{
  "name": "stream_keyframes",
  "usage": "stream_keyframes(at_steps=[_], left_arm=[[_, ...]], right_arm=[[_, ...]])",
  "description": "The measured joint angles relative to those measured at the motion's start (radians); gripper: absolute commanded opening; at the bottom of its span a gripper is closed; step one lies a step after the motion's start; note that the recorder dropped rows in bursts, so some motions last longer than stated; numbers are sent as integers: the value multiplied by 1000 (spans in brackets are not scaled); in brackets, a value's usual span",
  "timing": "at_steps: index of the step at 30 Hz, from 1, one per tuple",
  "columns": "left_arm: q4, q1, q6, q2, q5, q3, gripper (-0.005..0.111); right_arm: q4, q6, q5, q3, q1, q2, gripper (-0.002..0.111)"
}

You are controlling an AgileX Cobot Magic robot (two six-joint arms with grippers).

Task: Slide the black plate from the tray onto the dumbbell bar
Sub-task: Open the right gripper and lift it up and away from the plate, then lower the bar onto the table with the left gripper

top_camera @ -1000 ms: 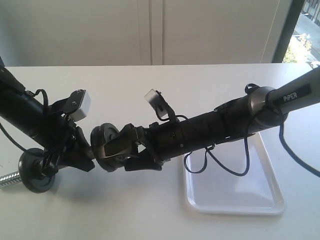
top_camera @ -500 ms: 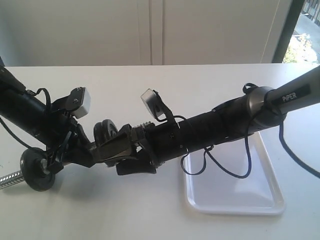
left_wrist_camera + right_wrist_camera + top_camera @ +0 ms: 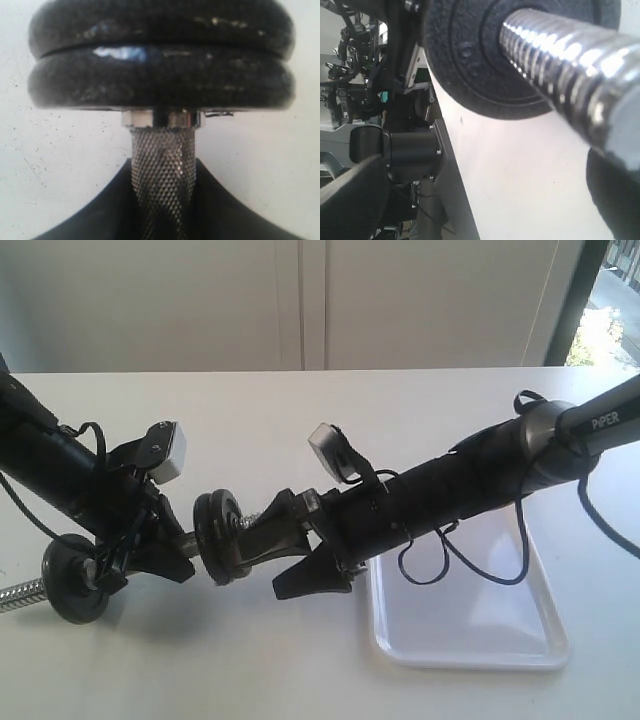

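Note:
The dumbbell bar [image 3: 20, 593] is held off the table, with my left gripper [image 3: 168, 544] shut on its knurled middle [image 3: 162, 170]. One black disc [image 3: 72, 577] sits on its left part. The black plate [image 3: 222, 537] is threaded on the bar's right end, flush against another black disc [image 3: 160, 82]. In the left wrist view the plate [image 3: 160, 25] is the farther of the two. My right gripper [image 3: 264, 562] is open, its fingers spread either side of the threaded end [image 3: 560, 55], just off the plate [image 3: 470, 65]. The white tray [image 3: 545, 640] lies at the lower right.
The right arm [image 3: 450, 490] stretches over the tray's left part. Its cables [image 3: 440, 560] hang above the tray. The white table [image 3: 250, 660] runs back to a pale wall, with a window at the far right.
My right gripper has drawn back to the right, off the black plate. The plate now hangs on the bar. The left arm has barely moved.

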Motion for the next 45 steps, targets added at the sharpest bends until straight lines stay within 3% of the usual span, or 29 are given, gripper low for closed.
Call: stream_keyframes(at_steps=[1, 2, 3, 4, 7, 20, 34, 45], left_arm=[[0, 0, 0, 0, 0, 0, 0], [0, 0, 0, 0, 0, 0, 0], [0, 0, 0, 0, 0, 0, 0], [0, 0, 0, 0, 0, 0, 0], [1, 0, -15, 0, 0, 0, 0], [1, 0, -23, 0, 0, 0, 0], [1, 0, -23, 0, 0, 0, 0], [-6, 0, -21, 0, -4, 7, 0]], right_arm=[[-32, 29, 0, -9, 0, 0, 93], [-45, 42, 0, -15, 0, 0, 79], [-74, 69, 0, -29, 0, 0, 71], [-87, 80, 0, -33, 0, -1, 49], [-147, 150, 0, -57, -4, -15, 2], [-178, 239, 0, -59, -139, -236, 0], [-188, 259, 4, -64, -141, -542, 0], [-190, 259, 6, -64, -141, -588, 0]])
